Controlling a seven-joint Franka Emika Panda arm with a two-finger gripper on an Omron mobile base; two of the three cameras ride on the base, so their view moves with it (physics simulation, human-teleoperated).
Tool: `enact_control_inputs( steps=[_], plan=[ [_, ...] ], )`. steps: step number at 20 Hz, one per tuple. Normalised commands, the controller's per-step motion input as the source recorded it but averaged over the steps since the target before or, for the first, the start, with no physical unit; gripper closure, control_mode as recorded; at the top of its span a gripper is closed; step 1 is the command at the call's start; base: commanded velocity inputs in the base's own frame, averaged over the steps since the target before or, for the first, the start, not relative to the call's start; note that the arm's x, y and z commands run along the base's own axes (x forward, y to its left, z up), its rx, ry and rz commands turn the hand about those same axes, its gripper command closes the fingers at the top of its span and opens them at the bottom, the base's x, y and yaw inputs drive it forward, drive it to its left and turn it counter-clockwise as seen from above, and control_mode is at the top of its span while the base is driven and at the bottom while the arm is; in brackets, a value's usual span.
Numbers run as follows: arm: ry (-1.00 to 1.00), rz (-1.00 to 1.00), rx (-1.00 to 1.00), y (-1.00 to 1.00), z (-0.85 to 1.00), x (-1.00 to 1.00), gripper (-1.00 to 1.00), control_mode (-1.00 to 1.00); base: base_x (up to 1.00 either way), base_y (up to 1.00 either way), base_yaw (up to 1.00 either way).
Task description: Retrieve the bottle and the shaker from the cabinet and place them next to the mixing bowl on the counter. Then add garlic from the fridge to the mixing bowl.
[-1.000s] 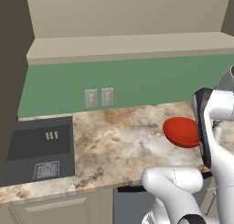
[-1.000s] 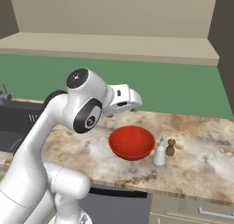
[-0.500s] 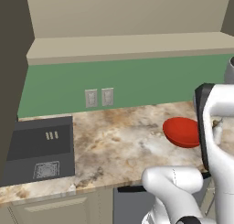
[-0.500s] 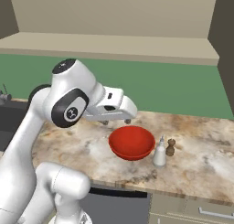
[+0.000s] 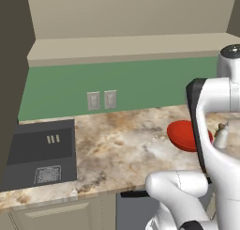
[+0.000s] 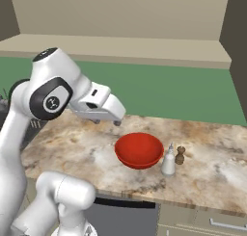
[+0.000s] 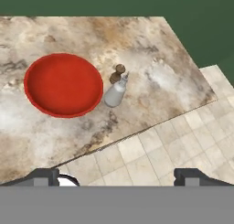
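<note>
Three things stood together on the marbled desk (image 6: 72, 148), with broad bare stone stretching away to the sink (image 5: 42, 151) side. The red mixing bowl (image 6: 139, 149) sat back from the front edge and held nothing. The pale bottle (image 6: 168, 161) stood upright just beside the bowl, nearer the desk's front edge, the brown shaker (image 6: 180, 155) right against the bottle. The hand (image 7: 118, 176) hung above the tiled floor (image 7: 183, 141) past the desk edge, fingers spread wide, gripping nothing.
</note>
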Motion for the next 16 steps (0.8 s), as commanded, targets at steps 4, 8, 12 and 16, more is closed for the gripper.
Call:
enact_control_inputs(
  steps=[4, 8, 12, 16],
  plan=[
    [0.0, -0.02, 0.15, 0.33, 0.41, -0.13, -1.0, -1.0, 0.0, 0.0, 0.0],
    [0.0, -0.02, 0.15, 0.31, 0.16, -0.15, -1.0, -1.0, 0.0, 0.0, 0.0],
    [0.0, -0.07, 0.11, 0.29, 0.0, -0.13, -1.0, -1.0, 0.0, 0.0, 0.0],
    [-0.09, 0.07, 0.01, 0.11, -0.06, 0.0, -1.0, -1.0, 0.0, 0.0, 0.0]
  ],
)
